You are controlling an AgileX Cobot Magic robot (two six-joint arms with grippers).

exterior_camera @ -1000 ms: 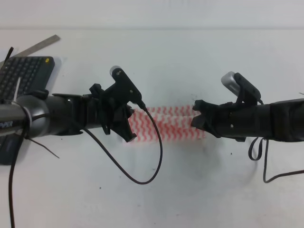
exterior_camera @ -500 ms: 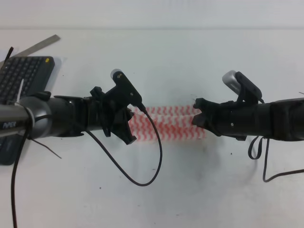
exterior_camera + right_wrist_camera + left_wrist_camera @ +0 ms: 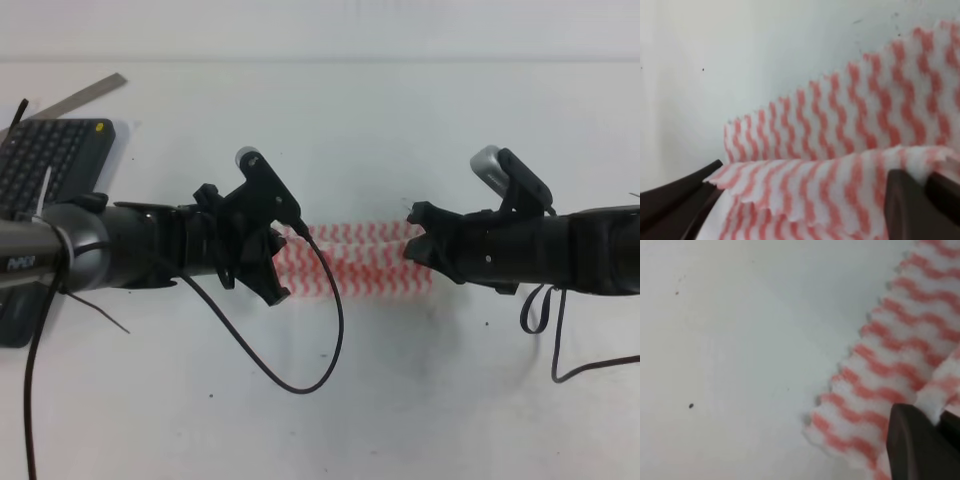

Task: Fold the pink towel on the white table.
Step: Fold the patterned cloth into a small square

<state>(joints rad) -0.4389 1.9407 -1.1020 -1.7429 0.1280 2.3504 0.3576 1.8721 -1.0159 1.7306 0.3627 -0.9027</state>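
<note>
The pink towel [image 3: 362,264] lies in the middle of the white counter [image 3: 400,130], stretched in a long strip between the two claws. The left claw [image 3: 275,262] is at the towel's left end, and its wrist view shows a dark finger [image 3: 920,442] pinching a raised bit of cloth, so it is clamped on the towel. The right claw [image 3: 412,240] is at the towel's right end, and its wrist view shows a folded layer lifted over the flat part, gripped by a dark finger [image 3: 912,205]. A dark keyboard [image 3: 45,160] sits far left.
</note>
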